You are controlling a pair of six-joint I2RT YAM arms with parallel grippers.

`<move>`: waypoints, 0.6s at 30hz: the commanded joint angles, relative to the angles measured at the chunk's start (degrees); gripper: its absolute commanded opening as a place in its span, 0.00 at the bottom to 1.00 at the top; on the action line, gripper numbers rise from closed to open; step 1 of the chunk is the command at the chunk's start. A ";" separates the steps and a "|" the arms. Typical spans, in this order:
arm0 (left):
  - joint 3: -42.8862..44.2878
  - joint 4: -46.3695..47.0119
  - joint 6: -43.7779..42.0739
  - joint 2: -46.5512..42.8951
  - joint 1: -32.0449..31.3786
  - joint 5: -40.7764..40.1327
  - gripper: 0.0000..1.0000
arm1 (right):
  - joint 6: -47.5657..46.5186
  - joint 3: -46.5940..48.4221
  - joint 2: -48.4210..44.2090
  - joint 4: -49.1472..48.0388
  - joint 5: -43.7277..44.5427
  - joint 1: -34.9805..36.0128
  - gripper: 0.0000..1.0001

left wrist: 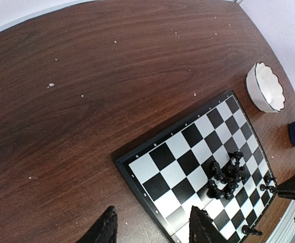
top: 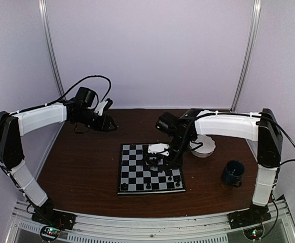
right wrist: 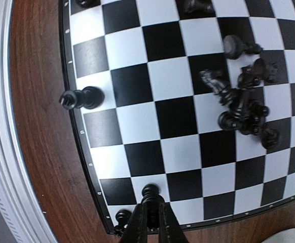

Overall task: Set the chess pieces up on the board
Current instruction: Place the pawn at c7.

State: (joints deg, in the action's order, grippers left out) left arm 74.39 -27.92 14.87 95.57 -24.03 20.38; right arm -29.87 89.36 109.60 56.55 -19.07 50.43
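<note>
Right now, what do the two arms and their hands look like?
Left arm and right arm match: white shells on the long links, black joints, loose black cables. Left hand: dark fingers. Right hand: slim black fingers.

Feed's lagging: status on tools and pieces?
Left tool open, empty. Right tool shut on black piece at board edge. Loose pieces heaped mid-board, nothing blocking.

Black-and-white checkered board (top: 132,174), lying flat. Glossy black chess pieces (right wrist: 241,109): most toppled in 1 heap near its centre, a few single ones upright along 1 edge row.
</note>
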 commanded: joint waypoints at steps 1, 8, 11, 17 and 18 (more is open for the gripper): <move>1.46 0.98 -0.63 -1.19 0.30 0.27 0.49 | -1.49 -2.21 -0.10 -2.28 -0.20 1.55 0.07; 1.42 1.00 -0.63 -1.40 0.30 0.33 0.49 | -1.77 -1.00 4.03 -2.75 0.34 3.44 0.07; 1.46 0.96 -0.70 -1.53 0.30 0.13 0.49 | -1.82 -0.64 5.50 -2.93 1.25 4.10 0.07; 1.42 1.01 -0.72 -1.82 0.30 0.25 0.49 | -1.35 0.09 7.03 -3.53 2.96 4.16 0.08; 1.45 1.03 -0.70 -1.84 0.30 0.23 0.48 | -1.26 0.25 7.22 -3.50 2.98 4.15 0.08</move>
State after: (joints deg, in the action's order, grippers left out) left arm 74.39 -27.94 14.87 95.55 -24.03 20.38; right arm -31.35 87.83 115.87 54.17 -18.04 54.26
